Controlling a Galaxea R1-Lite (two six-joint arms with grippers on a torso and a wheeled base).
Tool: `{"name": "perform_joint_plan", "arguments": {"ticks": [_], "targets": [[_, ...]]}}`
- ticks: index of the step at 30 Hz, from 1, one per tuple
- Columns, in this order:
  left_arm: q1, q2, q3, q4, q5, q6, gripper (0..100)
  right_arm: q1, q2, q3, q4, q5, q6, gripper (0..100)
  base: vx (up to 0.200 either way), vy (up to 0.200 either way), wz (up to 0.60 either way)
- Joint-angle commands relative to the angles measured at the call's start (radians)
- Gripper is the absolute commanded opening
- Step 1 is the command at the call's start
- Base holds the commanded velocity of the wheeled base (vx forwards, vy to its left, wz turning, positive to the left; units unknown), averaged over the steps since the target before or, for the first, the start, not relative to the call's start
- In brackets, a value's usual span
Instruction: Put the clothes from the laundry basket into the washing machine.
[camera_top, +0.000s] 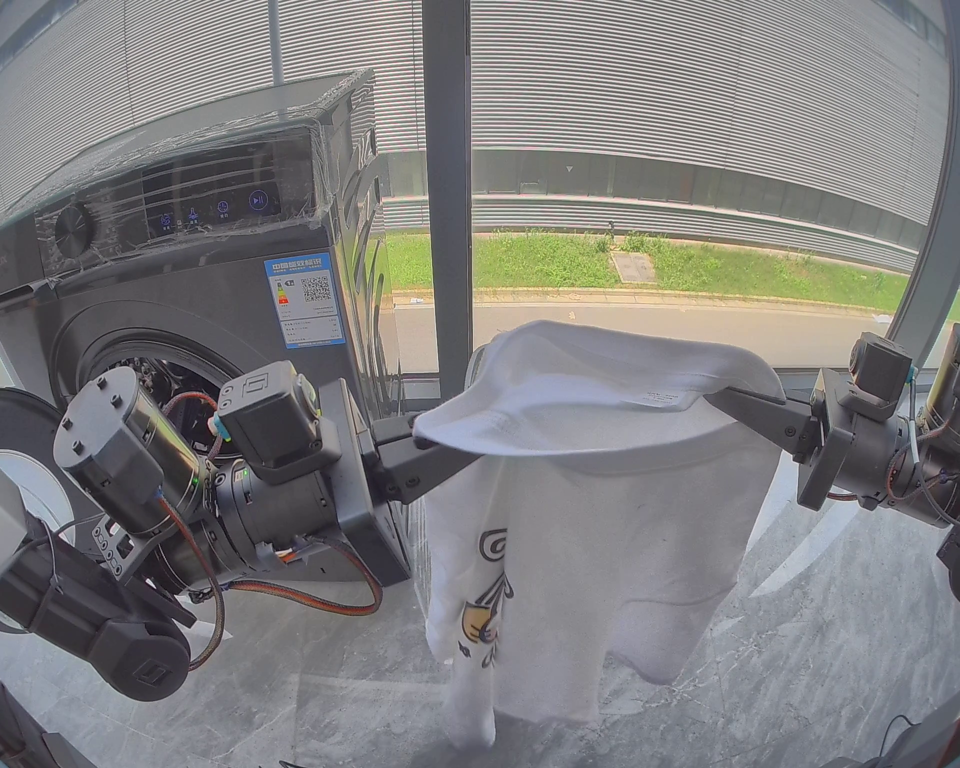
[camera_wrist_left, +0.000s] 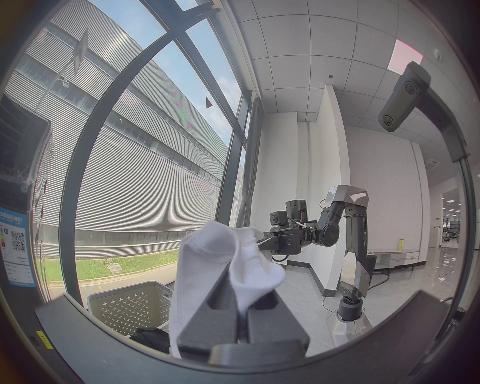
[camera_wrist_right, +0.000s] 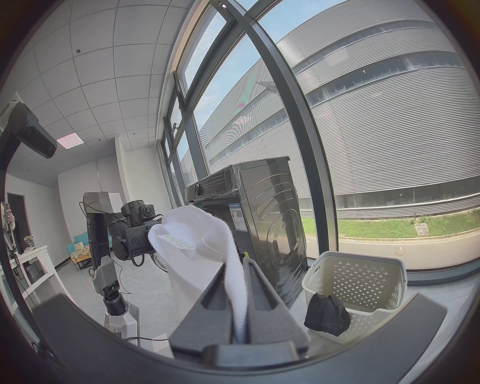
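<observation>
White tee (camera_top: 600, 500) held stretched mid-air, washing machine (camera_top: 200, 300) at 10 o'clock of it | left gripper (camera_top: 428, 452) and right gripper (camera_top: 742, 400) both clamped on its top edge | reckoned best to swing both over together, left end in first, dangling bottom kept off the rim

I record the T-shirt (camera_top: 600, 520) as white knit cloth, matt and soft, with a printed motif toward 7 o'clock on its front. The washing machine (camera_top: 200, 290), at 10 o'clock in the head view, has a dark grey, glossy metal shell, and crinkled clear plastic film wraps its top. The left tool (camera_wrist_left: 242, 307) and right tool (camera_wrist_right: 235, 300) look like matt dark plastic. The laundry basket (camera_wrist_right: 360, 280) is pale perforated plastic and holds a black, matt cloth garment (camera_wrist_right: 327, 314). The floor (camera_top: 800, 650) is polished grey stone-look tile.
</observation>
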Motion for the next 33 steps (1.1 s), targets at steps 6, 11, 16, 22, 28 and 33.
{"name": "perform_joint_plan", "arguments": {"ticks": [6, 11, 16, 22, 28, 33], "targets": [[-0.003, 0.012, 0.032, -0.002, -0.002, 0.004, 100, 0.013, -0.012, -0.012, 0.000, 0.004, -0.002, 0, 0.000, 0.000, 0.00], [-0.014, 0.020, 0.079, -0.004, -0.008, 0.012, 100, 0.039, -0.018, -0.021, 0.000, 0.032, -0.002, 0, 0.000, 0.000, 0.00], [-0.040, 0.034, 0.211, -0.013, -0.034, 0.057, 100, 0.088, -0.031, -0.018, 0.000, 0.073, 0.001, 0, 0.000, 0.000, 0.00], [-0.037, 0.035, 0.345, -0.007, -0.126, 0.107, 100, 0.116, -0.031, -0.012, 0.000, 0.124, 0.004, 0, 0.000, 0.000, 0.00], [-0.018, 0.097, 0.348, -0.004, -0.148, 0.119, 100, 0.140, -0.025, -0.012, 0.000, 0.125, 0.004, 0, 0.000, 0.000, 0.00], [0.016, 0.173, 0.312, -0.007, -0.208, 0.121, 100, 0.160, -0.034, -0.012, 0.000, 0.125, 0.006, 0, 0.000, 0.000, 0.00]]}}
